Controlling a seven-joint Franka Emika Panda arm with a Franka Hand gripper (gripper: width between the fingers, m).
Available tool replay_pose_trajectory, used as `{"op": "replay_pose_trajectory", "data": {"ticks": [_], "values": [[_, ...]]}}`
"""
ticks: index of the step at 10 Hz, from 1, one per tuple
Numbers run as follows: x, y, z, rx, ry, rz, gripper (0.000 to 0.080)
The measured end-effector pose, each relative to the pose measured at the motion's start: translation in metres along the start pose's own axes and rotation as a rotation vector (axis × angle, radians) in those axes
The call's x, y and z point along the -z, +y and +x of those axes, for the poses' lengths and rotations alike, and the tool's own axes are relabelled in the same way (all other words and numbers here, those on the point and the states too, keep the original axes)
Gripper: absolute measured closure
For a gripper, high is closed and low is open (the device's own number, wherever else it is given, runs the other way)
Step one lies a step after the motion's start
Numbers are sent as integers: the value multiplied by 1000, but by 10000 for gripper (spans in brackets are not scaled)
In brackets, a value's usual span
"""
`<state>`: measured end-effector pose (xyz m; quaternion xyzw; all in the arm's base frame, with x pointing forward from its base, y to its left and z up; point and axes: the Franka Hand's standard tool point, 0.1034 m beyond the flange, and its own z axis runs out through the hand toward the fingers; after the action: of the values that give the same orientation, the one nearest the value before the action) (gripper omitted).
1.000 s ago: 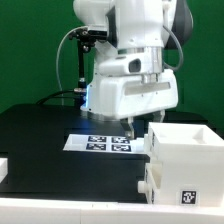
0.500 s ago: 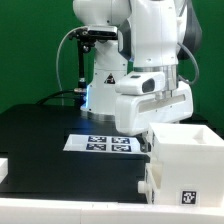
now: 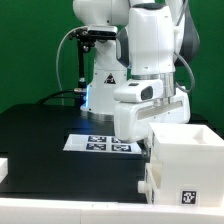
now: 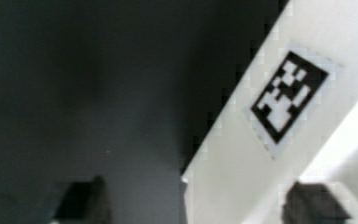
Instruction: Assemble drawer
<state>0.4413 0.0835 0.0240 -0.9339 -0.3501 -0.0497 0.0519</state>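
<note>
The white drawer housing [image 3: 186, 148] stands on the black table at the exterior view's right. A square tag sits on its near side. My gripper [image 3: 150, 124] hangs at the housing's left rim, its fingertips mostly hidden there. In the wrist view the gripper [image 4: 202, 200] is open. One dark finger [image 4: 83, 200] is over the black table, the other [image 4: 329, 198] over white plastic. A white tagged wall [image 4: 247, 150] of the housing runs between them, untouched on the table side.
The marker board [image 3: 104, 143] lies flat on the table just left of the housing. A white part [image 3: 4, 167] shows at the exterior view's left edge. A pale table edge runs along the front.
The arm has swung to the exterior view's right and the hand has come down against the housing's left rim. The housing has not moved.
</note>
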Motion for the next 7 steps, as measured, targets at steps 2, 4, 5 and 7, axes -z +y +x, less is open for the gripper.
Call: {"op": "replay_pose_trajectory", "data": {"ticks": [2, 4, 5, 7], "values": [[0, 0, 0, 0, 0, 1, 602], [0, 2, -1, 38, -4, 0, 725], [5, 14, -4, 121, -21, 5, 763], [16, 40, -3, 250, -73, 49, 763]]}}
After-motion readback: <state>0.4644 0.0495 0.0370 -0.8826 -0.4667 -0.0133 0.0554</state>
